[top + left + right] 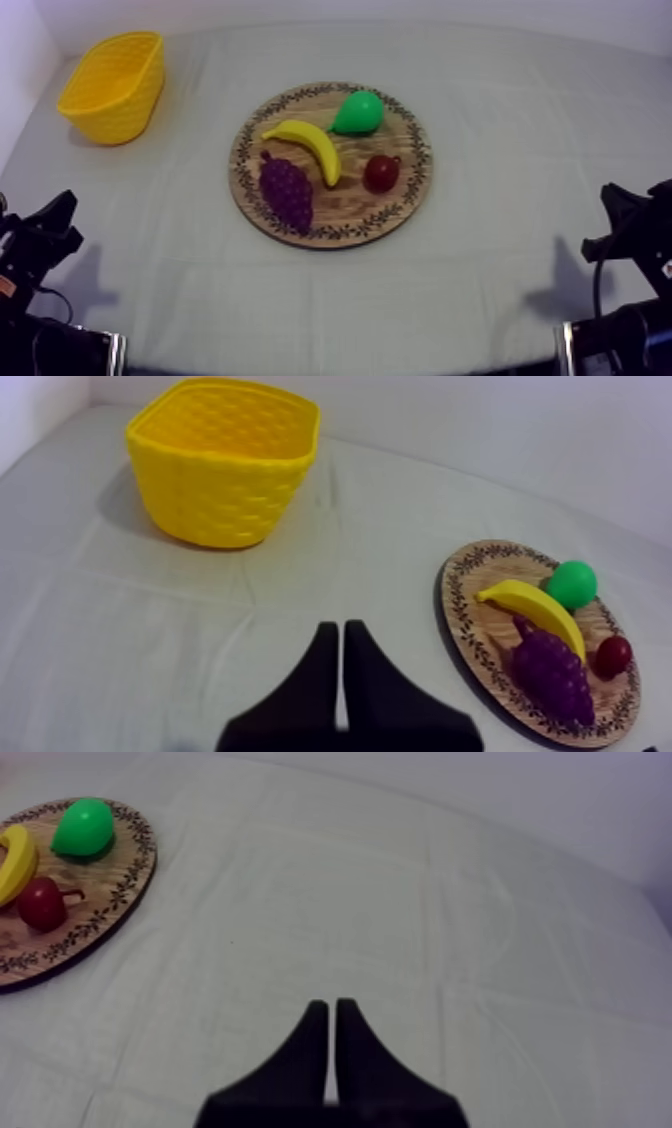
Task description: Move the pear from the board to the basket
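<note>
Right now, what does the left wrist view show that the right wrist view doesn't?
The left wrist view adds the basket, the grapes and the left gripper, jaws together. The right wrist view adds the right gripper, jaws together, over bare cloth. Both share the board with the pear, the small red fruit and the banana.

Glossy pear (358,112); wooden board (395,210)

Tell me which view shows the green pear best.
Top view: the green toy pear lies whole and unobstructed on the round wooden board. Right wrist view shows it whole, side-on; left wrist view, just behind the yellow banana.
</note>
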Action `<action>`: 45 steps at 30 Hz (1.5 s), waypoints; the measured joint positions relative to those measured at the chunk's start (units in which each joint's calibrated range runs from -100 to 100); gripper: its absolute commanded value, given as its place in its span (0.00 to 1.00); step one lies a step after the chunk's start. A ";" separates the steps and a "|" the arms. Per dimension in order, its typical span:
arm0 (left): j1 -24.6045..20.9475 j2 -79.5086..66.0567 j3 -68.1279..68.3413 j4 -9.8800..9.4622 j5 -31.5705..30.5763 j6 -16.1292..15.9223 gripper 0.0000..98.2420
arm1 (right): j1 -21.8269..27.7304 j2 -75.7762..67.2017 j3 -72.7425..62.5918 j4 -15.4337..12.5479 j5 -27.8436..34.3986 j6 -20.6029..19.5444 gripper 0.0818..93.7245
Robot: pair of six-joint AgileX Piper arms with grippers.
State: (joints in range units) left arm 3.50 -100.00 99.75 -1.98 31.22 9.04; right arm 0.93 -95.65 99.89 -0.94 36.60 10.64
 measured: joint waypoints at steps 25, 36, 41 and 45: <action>1.03 0.00 -0.13 0.21 0.32 0.90 0.00 | 0.00 0.00 0.00 0.00 0.00 0.04 0.00; 9.13 2.23 -3.11 4.82 -4.08 1.22 0.00 | 0.00 0.00 0.00 0.00 0.00 0.08 0.00; 8.04 10.32 -9.53 10.23 -4.34 -2.70 0.00 | 0.00 0.00 0.00 0.00 0.00 0.08 0.00; 9.07 18.87 -16.67 11.40 -4.44 -3.31 0.00 | 0.00 0.00 0.00 0.00 0.00 0.05 0.00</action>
State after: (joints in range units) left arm 12.58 -81.13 83.08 9.43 26.77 5.73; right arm 0.93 -95.65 99.89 -0.94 36.60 10.69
